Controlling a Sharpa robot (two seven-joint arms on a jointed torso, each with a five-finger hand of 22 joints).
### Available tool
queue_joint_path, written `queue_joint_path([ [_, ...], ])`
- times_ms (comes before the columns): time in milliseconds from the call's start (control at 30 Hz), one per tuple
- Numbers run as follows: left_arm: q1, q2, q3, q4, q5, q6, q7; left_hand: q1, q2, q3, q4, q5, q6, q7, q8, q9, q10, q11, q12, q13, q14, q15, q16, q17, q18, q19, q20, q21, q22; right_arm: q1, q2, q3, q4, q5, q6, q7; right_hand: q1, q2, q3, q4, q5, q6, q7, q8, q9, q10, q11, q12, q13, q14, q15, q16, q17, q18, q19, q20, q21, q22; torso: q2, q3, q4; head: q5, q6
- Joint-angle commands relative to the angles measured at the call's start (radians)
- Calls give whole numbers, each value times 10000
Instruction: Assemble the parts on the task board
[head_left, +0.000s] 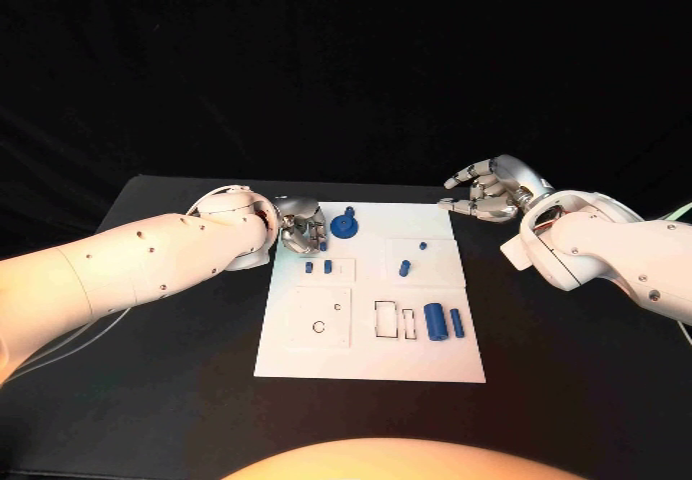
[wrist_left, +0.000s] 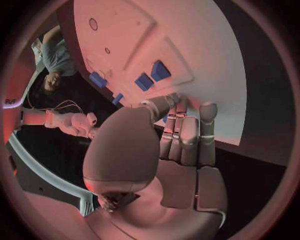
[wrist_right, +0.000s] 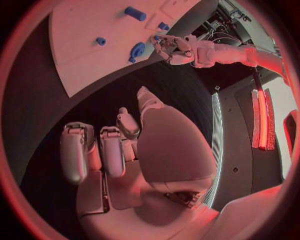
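Two hands | left silver hand (head_left: 299, 228) on white task board (head_left: 433, 360) corner, grasp unclear, beside round blue part (head_left: 345, 224) | right silver hand (head_left: 495, 190) released, off-board, farther

one task board (head_left: 372, 360), two robot hands, about seven blue parts

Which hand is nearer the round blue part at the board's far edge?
Left. The left hand sits just beside the round blue part over the task board; the right hand hovers off the board's far right corner.
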Motion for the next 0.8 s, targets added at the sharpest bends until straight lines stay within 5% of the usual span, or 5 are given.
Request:
queue_joint_path([
  [33, -7, -2, -4, 7, 0, 28, -23, -64, -15, 61, -101, 67, 48, 52, -91, 115, 81, 9, -141, 113, -80, 59, 106, -83, -249, -176, -16, -44, -86, -8, 2, 1, 0, -28, 3, 2, -226, -69, 364, 69, 94, -27, -34, 236, 63, -131, -63, -120, -56, 704, -85, -186, 1607, -39, 550, -100, -172, 2010, -1, -3, 2, 4, -5],
  [400, -7, -63, 2, -88, -9, -70, -120, -46, -77, 69, -157, 73, -248, 151, -402, 57, 114, 80, -263, 161, -112, 119, 117, -130, -242, -203, 31, -51, -99, -13, -2, 1, -20, -69, 89, -40, -214, -111, 365, 61, 96, -92, -26, 230, 49, -354, -58, -393, -312, 679, -83, -249, 1526, -5, 493, -101, -328, 1932, 4, -4, -5, 2, -2],
  [633, -6, -294, 60, -258, 544, -719, 41, -13, -90, 158, -189, 89, -523, 331, -696, 19, -140, 252, -542, 152, -462, 256, -45, -682, -143, -602, 108, -299, -521, -60, 30, 1, -144, -869, 558, 65, 706, -271, 1632, -54, 122, 27, -24, 462, -5, -2668, -74, -5397, -4707, -37, -130, -2094, -488, 473, -389, -170, -2822, 656, -7, -4, -29, -30, 84],
  [700, -2, -469, 122, -277, 1543, -1163, 234, 25, -120, 334, -235, 104, -504, 445, -723, 65, -674, 426, -884, 24, -1978, 379, -1011, -2955, -5, -1369, 191, -785, -1170, -88, 56, -3, -200, -1419, 852, 138, 849, -742, 2806, -137, 91, 297, 53, 424, -107, -2229, 36, -7522, -6776, -57, -48, -2566, -897, 522, -395, -109, -3261, 394, -8, 3, -25, -138, 141],
  [800, 6, -742, 200, -210, 3420, -1688, 648, -81, -163, 322, -203, 100, -451, 459, -658, 143, -741, 453, -901, -5, -2820, 404, -1765, -4252, 9, -1596, 238, -985, -1272, -117, 119, -16, -273, -2306, 1193, 180, 858, -897, 3420, -390, 86, 559, 51, 405, -152, -2199, 72, -8378, -7627, 29, -35, -2491, -793, 489, -289, -98, -3149, 454, -10, 5, -26, -253, 222],
])
